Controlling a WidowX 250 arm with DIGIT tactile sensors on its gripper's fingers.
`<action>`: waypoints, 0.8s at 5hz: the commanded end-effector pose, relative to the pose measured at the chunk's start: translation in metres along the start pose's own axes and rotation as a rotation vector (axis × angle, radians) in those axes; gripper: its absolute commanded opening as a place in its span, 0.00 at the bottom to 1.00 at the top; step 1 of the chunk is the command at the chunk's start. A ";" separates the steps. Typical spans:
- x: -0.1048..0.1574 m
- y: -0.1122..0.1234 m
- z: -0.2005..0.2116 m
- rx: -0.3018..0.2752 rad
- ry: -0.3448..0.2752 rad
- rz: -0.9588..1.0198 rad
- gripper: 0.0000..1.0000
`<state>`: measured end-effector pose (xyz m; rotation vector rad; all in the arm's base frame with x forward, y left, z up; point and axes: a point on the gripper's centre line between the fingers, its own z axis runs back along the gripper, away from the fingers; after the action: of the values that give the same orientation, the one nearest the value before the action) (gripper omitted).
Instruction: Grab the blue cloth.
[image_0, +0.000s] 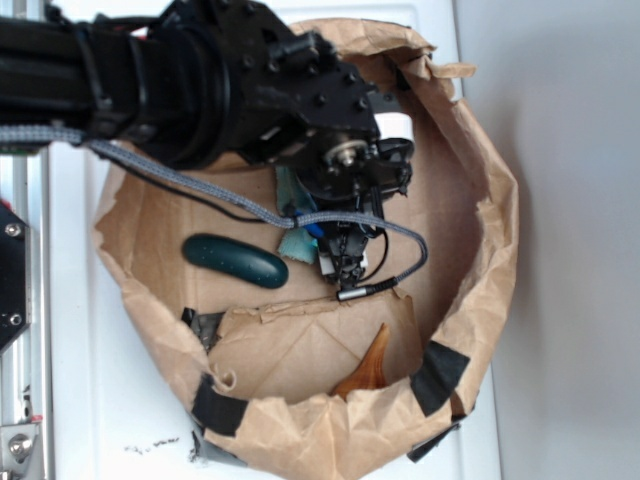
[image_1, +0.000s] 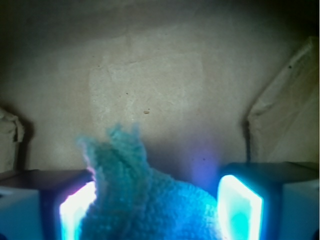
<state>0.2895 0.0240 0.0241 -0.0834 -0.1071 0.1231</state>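
The blue cloth (image_1: 145, 200) sits inside the brown paper bag (image_0: 480, 200), right between the jaws of the gripper (image_1: 160, 205). The jaws are spread apart, one on each side of it. They look ready to squeeze the cloth. The green thing (image_0: 235, 260) lies nearby.

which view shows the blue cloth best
The wrist view: the blue cloth fills the lower middle, its fuzzy folds plain between the two glowing fingers. In the exterior view only small teal patches of it show under the arm, beside the dark green oblong.
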 end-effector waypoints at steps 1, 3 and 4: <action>0.015 0.008 0.017 -0.021 -0.029 0.074 0.00; 0.015 0.004 0.083 -0.058 -0.048 0.201 0.00; 0.015 0.005 0.123 -0.127 -0.019 0.217 0.00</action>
<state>0.2851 0.0298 0.1225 -0.2251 -0.0422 0.3300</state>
